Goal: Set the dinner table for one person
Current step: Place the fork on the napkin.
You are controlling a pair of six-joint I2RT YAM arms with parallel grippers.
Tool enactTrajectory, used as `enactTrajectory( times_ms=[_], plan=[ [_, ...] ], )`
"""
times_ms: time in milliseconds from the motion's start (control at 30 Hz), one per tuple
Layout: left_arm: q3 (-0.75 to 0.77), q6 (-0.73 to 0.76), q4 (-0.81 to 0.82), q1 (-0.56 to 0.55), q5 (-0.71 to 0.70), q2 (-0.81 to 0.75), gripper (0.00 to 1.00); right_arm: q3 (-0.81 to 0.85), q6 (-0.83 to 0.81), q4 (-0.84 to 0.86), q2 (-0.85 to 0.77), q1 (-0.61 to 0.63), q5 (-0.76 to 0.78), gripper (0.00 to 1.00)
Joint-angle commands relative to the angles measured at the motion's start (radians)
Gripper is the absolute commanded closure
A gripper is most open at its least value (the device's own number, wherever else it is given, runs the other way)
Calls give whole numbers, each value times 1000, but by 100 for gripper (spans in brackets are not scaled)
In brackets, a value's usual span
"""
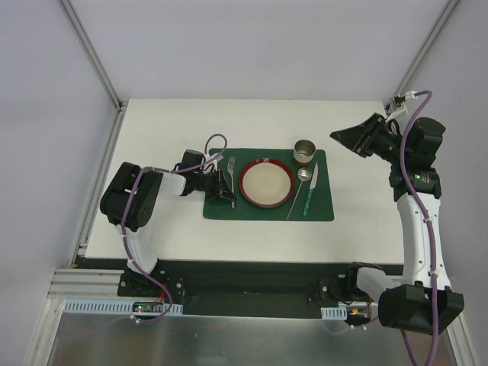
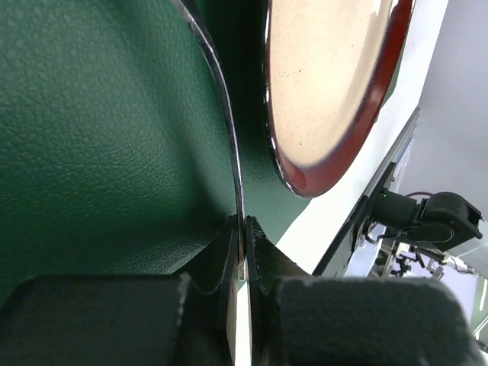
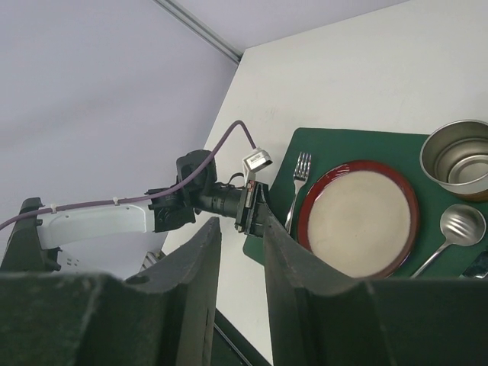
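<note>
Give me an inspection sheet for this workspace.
Surface: white dinner table, green placemat at centre.
Job's things: on the placemat, fork left of plate; spoon and knife right of it; metal cup beyond the spoon.
Clutter: nothing seen.
Grippers: left gripper shut on the fork's handle; right gripper raised at the right, narrowly open, empty.
Cables: purple cables along both arms.
Surroundings: metal frame rails, pale walls.

Looks like a robotics lab or test cell, not a home; shows a large white matte rectangular counter (image 1: 252,236) boxed in by plain grey panel walls (image 1: 252,46) and slim metal frame rails (image 1: 91,52); holds two black-and-white robot arms (image 1: 133,202) (image 1: 415,221) trailing purple cables (image 1: 216,136), bolted to a metal base (image 1: 252,335).
</note>
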Motion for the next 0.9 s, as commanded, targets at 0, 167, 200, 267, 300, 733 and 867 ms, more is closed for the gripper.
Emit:
enactTrajectory(
  times_ms=[0, 167, 200, 267, 300, 733, 867],
  plan=[
    [32, -4, -5, 5, 39, 9, 100, 7, 12, 58, -35, -18, -30, 69],
    [32, 1, -20, 5, 44, 18, 100, 4, 18, 63, -44, -27, -36, 69],
    [29, 1, -23, 5, 44, 18, 100, 4, 20, 63, -46, -29, -37, 70],
    [26, 7, -29, 4, 44, 12, 100, 3, 21, 66, -46, -30, -37, 69],
    [21, 7, -35, 4, 41, 11, 100, 3, 23, 67, -46, -32, -37, 69],
    [27, 30, -110, 1, 11, 6, 96, -10, 34, 89, -50, -39, -45, 70],
    [36, 42, -147, 1, -7, 5, 91, -14, 37, 98, -49, -41, -45, 71]
  ],
)
